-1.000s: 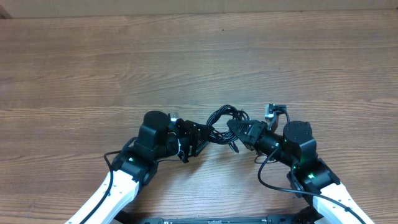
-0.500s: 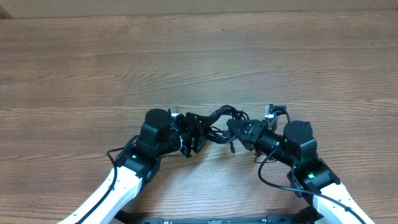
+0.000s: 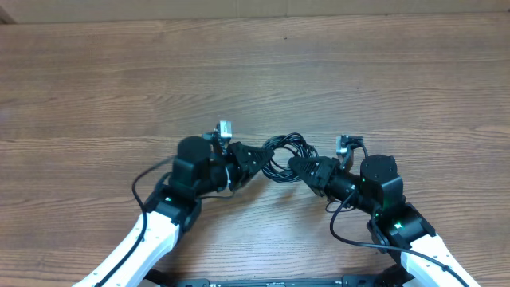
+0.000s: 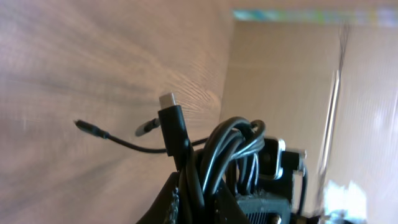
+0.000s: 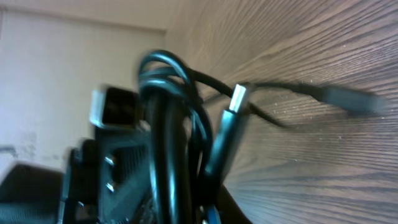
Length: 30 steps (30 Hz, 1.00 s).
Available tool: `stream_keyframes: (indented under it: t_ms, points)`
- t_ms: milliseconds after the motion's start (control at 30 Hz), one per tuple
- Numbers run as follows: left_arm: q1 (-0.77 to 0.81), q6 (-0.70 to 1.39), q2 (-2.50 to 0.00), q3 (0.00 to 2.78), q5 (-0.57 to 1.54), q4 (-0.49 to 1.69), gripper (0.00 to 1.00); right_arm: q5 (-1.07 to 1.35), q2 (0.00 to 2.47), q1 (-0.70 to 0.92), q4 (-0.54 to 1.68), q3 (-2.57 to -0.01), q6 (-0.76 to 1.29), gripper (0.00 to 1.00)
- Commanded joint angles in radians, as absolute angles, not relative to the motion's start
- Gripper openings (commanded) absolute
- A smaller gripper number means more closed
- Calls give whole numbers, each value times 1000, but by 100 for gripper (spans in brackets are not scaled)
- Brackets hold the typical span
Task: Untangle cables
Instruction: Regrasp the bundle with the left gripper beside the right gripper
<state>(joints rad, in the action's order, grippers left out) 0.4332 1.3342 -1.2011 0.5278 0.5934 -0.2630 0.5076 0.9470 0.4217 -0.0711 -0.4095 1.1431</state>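
Observation:
A tangled bundle of black cables [image 3: 284,153] hangs between my two grippers well above the wooden table [image 3: 255,72]. My left gripper [image 3: 253,159] is shut on the left side of the bundle. My right gripper [image 3: 300,167] is shut on its right side. In the left wrist view the cable loops [image 4: 217,155] rise out of the jaws, with a black plug with a metal tip [image 4: 170,121] sticking up. In the right wrist view the loops [image 5: 165,124] fill the jaws, and a silver-tipped plug [image 5: 231,118] and a thin loose end [image 5: 336,96] show against the table.
A pale wall or board [image 3: 255,8] runs along the table's far edge. The arms' own black supply cables [image 3: 351,223] loop beside the wrists.
My left gripper has rotated and lifted, moving slightly away from me. The bundle has stayed almost in place. The right gripper has barely moved.

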Motion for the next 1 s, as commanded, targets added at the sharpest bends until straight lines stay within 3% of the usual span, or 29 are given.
stream_keyframes:
  t_ms: [0,233,300,400,567,833,967]
  points:
    - [292,802,-1204,535,675,-339,4,518,934,420,-26,-422,971,20]
    - [234,400,-1204,535,751,-200,4,550,934,420,-21,-422,752,43]
    - [236,322,-1204,535,760,-131,4,608,934,420,-24,-422,666,54]
    - [236,247,-1204,535,843,-63,4,672,934,420,-48,-422,548,62]
    - [236,243,-1204,535,863,49,4,674,934,420,-82,-422,400,64]
    - [236,286,-1204,535,1137,58,4,672,945,420,-73,-422,331,65]
    - [236,326,-1204,535,1175,9,4,690,986,420,-47,-422,331,53]
